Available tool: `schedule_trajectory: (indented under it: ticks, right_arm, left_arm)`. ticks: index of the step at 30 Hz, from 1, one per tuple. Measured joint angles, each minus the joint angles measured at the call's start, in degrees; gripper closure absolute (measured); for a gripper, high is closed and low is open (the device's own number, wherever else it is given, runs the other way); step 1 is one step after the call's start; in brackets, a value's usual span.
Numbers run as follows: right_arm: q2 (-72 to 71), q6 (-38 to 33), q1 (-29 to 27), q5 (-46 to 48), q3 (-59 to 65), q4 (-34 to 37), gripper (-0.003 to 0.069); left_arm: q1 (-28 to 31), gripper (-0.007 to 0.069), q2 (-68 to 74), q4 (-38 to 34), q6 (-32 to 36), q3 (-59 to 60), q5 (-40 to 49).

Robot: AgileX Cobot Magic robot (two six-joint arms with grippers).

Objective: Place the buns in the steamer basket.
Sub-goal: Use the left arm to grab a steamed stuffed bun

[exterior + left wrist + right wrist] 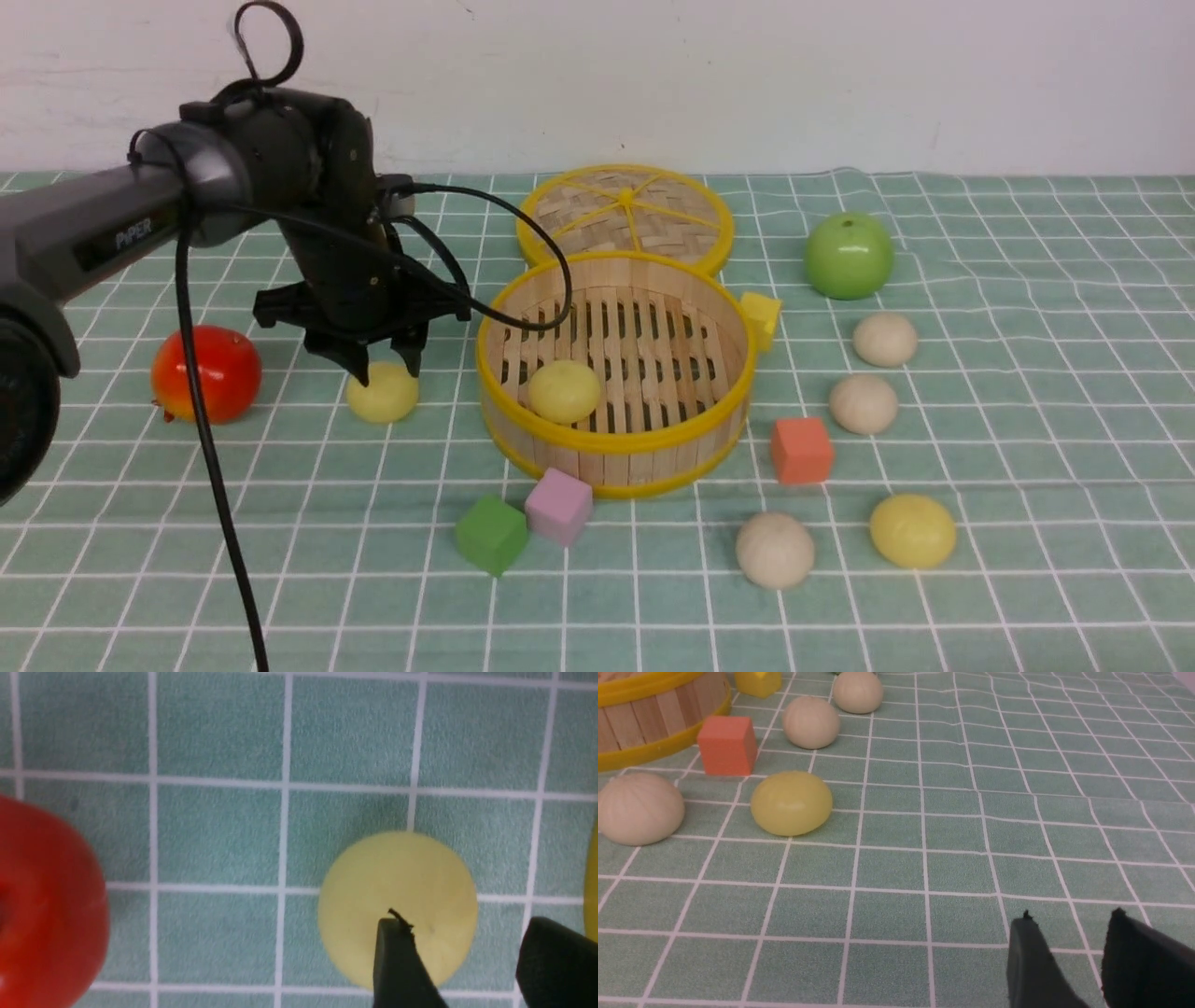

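The yellow bun point(382, 392), resting on the counter point(1027, 420) just left of the steamer basket point(611, 457), is found directly beneath the left fingers point(358, 366), which are spread, empty and slightly off-centre.

The surface point(1027, 448) is matt, finely napped cloth. The steamer basket point(644, 464) has bare wooden slats and shiny yellow rims; the lid point(624, 217) is woven strip. The buns point(565, 390) look smooth and matt, the green apple point(848, 254) glossy.
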Motion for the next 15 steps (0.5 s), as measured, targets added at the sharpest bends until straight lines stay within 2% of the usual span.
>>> schedule_trajectory:
  ticks: [15]
  right_arm:
    - [0.0,0.0,0.0,0.0,0.0,0.0,0.042]
  left_arm:
    - [0.0,0.0285,0.1,3.4,0.0,0.0,-0.9]
